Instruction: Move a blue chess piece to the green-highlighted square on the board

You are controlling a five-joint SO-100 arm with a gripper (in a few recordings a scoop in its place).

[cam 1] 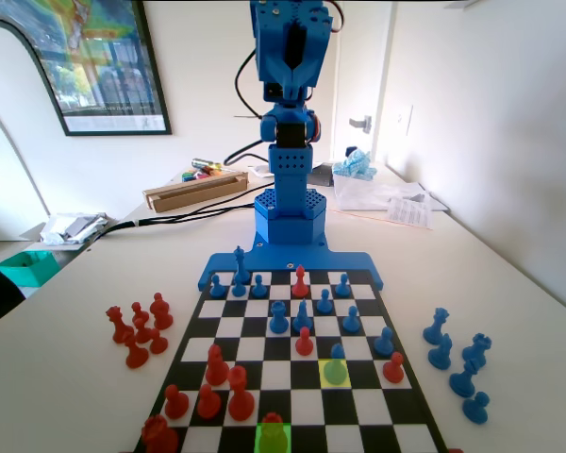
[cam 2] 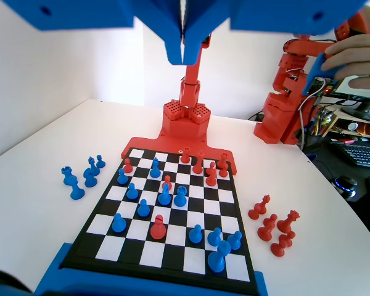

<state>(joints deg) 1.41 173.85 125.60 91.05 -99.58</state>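
My gripper [cam 1: 296,58] is raised high above the arm's base, far from the board [cam 1: 200,311]. In the wrist view my gripper [cam 2: 184,43] hangs at the top edge with its jaws pressed together and nothing between them. The green-highlighted square [cam 1: 272,442] lies in the nearest row of the fixed view, and a red piece [cam 1: 272,418] stands on it. A blue chess piece [cam 1: 337,353] stands on a yellow square [cam 1: 335,375] two rows farther up; the same blue piece [cam 2: 155,166] shows in the wrist view.
Several blue pawns [cam 1: 303,316] and red pieces [cam 1: 238,392] stand on the board. Taken red pieces [cam 1: 138,326] lie left of the board in the fixed view, taken blue pieces [cam 1: 457,363] right. Boxes and clutter [cam 1: 193,189] sit on the table behind the arm.
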